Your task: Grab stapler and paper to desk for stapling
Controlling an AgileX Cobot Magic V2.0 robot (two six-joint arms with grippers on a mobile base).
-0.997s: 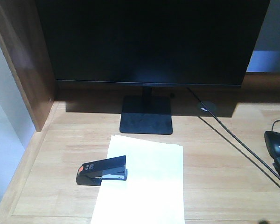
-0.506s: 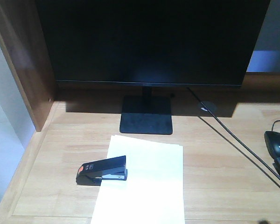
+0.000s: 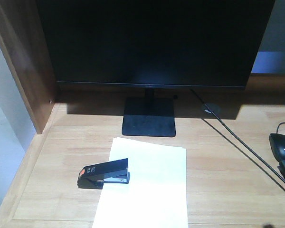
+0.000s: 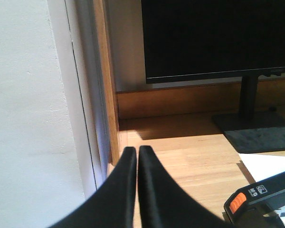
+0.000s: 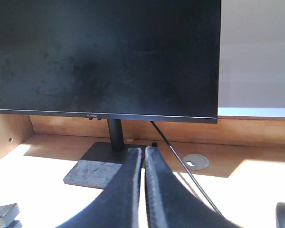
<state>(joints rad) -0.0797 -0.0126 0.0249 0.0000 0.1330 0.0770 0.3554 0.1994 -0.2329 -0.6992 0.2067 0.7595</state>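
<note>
Lying on the left edge of the paper (image 3: 145, 185), the stapler (image 3: 103, 173) points its orange-red end toward the counter's (image 3: 228, 175) left side, its jaw apparently over the sheet's margin. The sheet sits flat in front of the monitor stand (image 3: 148, 119), with the mouse (image 3: 282, 148) and a cable (image 3: 237, 140) well apart to the right. Both grippers are pressed together and hold nothing: the left gripper (image 4: 136, 156) hangs near the brown side panel (image 4: 107, 85), just left of the stapler; the right gripper (image 5: 142, 159) faces the monitor (image 5: 104, 57). Any press on the stapler's raised end with closed fingers risks tipping it or sliding the thin sheet askew, since nothing pins the paper down.
</note>
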